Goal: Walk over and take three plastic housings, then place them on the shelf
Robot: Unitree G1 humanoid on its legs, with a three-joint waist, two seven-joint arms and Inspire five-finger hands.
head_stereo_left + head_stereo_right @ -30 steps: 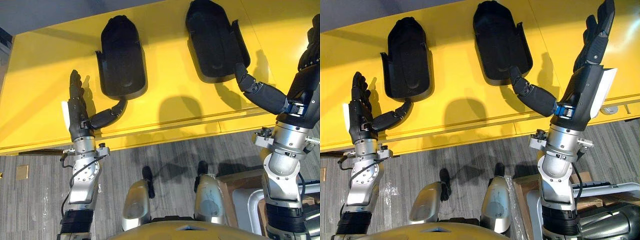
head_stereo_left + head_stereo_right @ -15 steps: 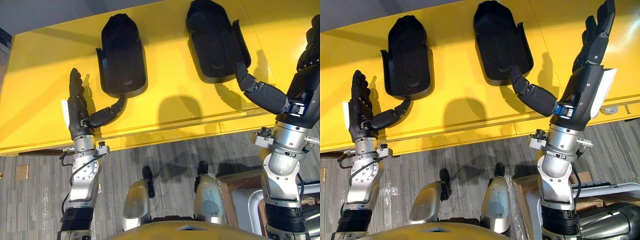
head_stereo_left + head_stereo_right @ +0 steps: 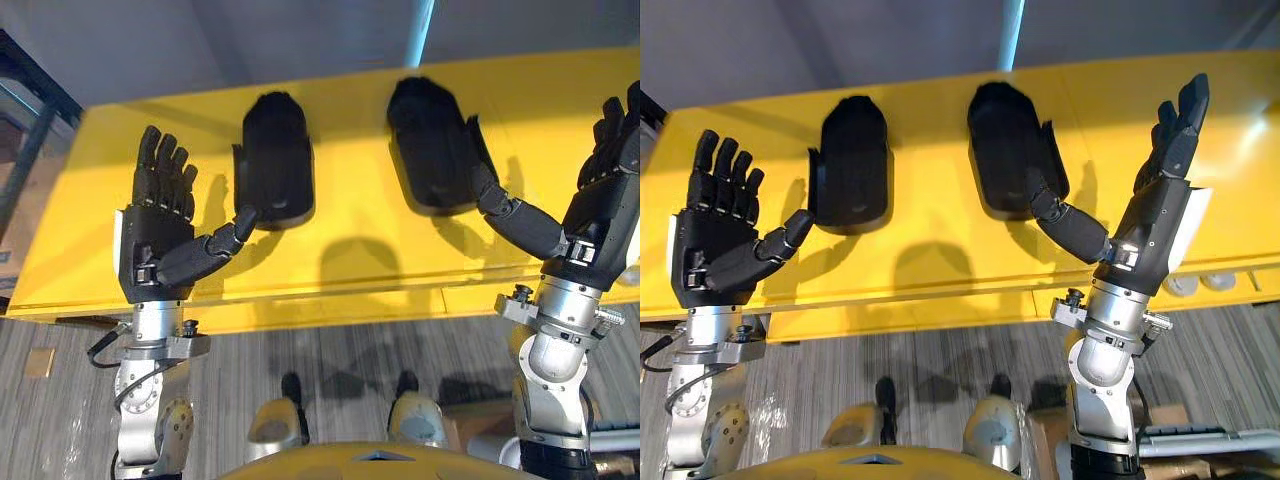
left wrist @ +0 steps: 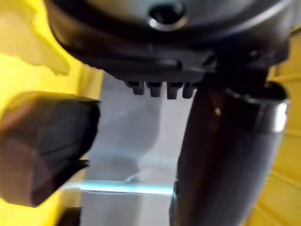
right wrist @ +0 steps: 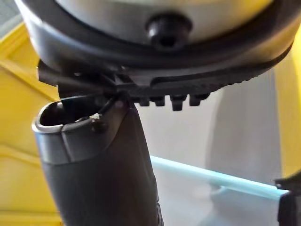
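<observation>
A: Ahead of both hands, what's on the yellow bench (image 3: pixel 350 225)?

B: Two black housings, apart from each other, each with its long axis running away from the robot. That is roughly the way the fingers point. I see two, though the task asks for three.

A: Which hand gets which?

B: The left housing (image 3: pixel 275 160) lies on the thumb side of the left hand (image 3: pixel 155 240) and slightly ahead of the palm. The right housing (image 3: pixel 432 145) lies on the thumb side of the right hand (image 3: pixel 605 195), with a wider gap to the palm. So each hand is nearer its own housing, and I'd judge the left has the shorter reach.

A: Are the hands holding anything?

B: No. Both are spread wide, fingers straight and raised, palms empty. Each thumb sticks out inward towards its housing.

A: Are the thumbs touching them?

B: The left thumb's tip sits right at the near end of the left housing, and the right thumb's tip sits by the near outer edge of the right one. I can't tell whether either touches, since the hands look lifted above the bench.

A: So what does the next move depend on?

B: In my judgement, each hand has to go inward and forward, then close across the housing's short width rather than along its length.
</observation>
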